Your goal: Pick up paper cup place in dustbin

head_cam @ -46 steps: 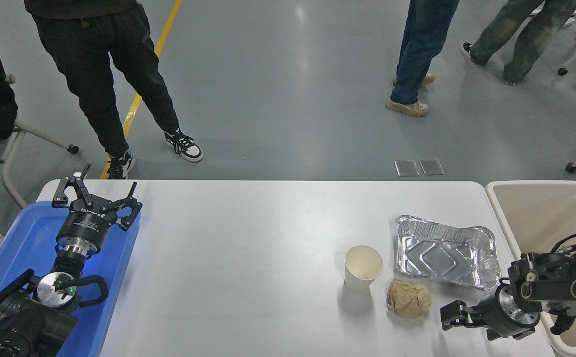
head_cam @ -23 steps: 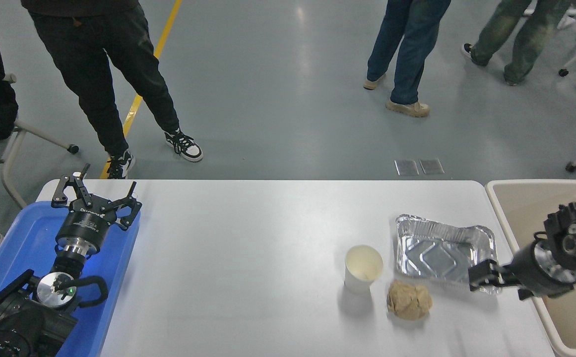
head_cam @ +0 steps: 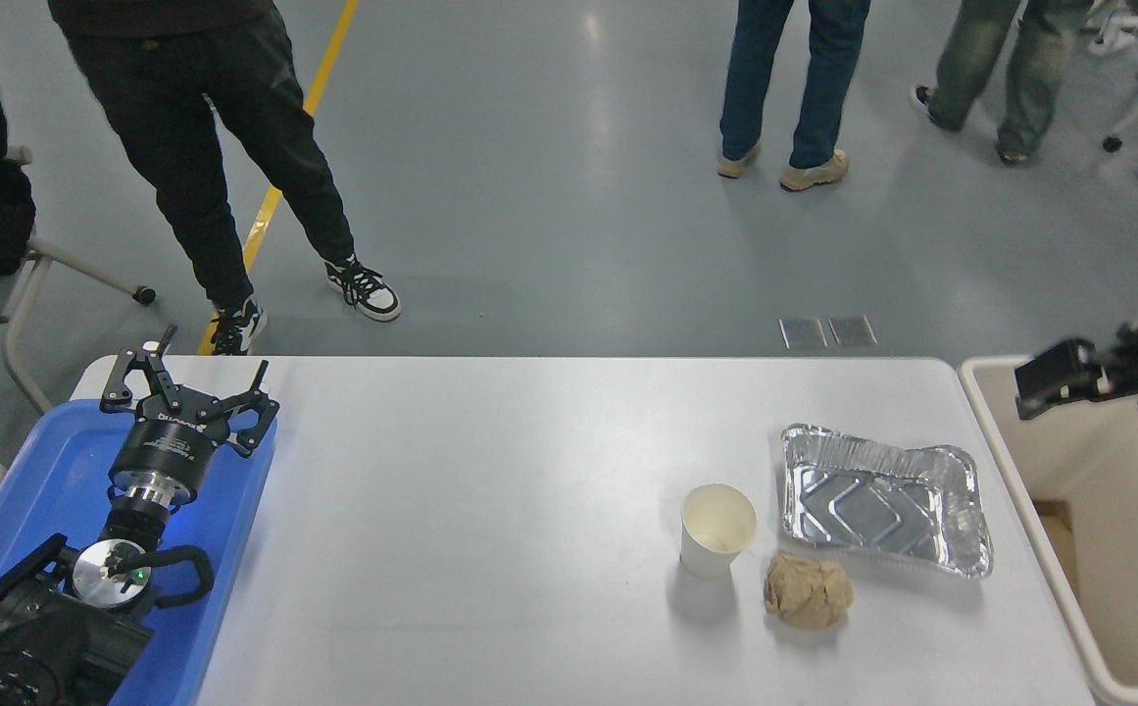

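Note:
The white paper cup [head_cam: 717, 529] stands upright on the white table, right of centre, open end up. The beige dustbin [head_cam: 1108, 490] stands off the table's right edge. My right gripper [head_cam: 1052, 379] hangs above the dustbin's far left corner, well right of and beyond the cup, and holds nothing that I can see. It is open. My left gripper [head_cam: 198, 387] is parked open over the blue tray at the lower left.
A crumpled brown paper ball [head_cam: 808, 590] lies just right of the cup. A silver foil tray [head_cam: 884, 498] sits beyond it, near the dustbin. The blue tray [head_cam: 39, 490] is at the table's left end. People stand on the floor beyond the table.
My right arm has swung from low at the table's front right corner, up past the foil tray, to above the dustbin's far corner. The cup, ball and foil tray have not moved.

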Controlling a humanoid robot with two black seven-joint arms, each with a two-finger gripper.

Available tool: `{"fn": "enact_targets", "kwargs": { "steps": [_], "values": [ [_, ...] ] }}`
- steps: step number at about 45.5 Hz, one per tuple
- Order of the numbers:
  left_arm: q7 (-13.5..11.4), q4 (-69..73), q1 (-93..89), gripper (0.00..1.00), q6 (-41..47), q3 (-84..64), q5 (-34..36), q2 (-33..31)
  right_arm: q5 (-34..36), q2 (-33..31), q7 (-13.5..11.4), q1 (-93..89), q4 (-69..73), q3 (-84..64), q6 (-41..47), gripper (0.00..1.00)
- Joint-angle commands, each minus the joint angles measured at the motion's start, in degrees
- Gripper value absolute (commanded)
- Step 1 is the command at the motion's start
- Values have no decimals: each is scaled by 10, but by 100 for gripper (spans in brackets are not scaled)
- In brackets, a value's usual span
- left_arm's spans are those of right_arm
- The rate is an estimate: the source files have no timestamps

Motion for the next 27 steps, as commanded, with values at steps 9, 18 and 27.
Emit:
{"fn": "enact_targets", "kwargs": {
  "steps": [9, 18, 27],
  "values": [
    [-1, 0, 0, 99, 0, 1, 0, 0, 13, 47, 0, 67, 15, -13, 30, 100],
    [-1, 1, 0, 99, 0, 0, -1, 0, 2, 40, -3, -8, -13, -13, -34, 100],
    [-1, 1, 0, 99, 0, 1, -1, 0, -2, 45, -3, -165, -75, -11, -171, 100]
  ]
}}
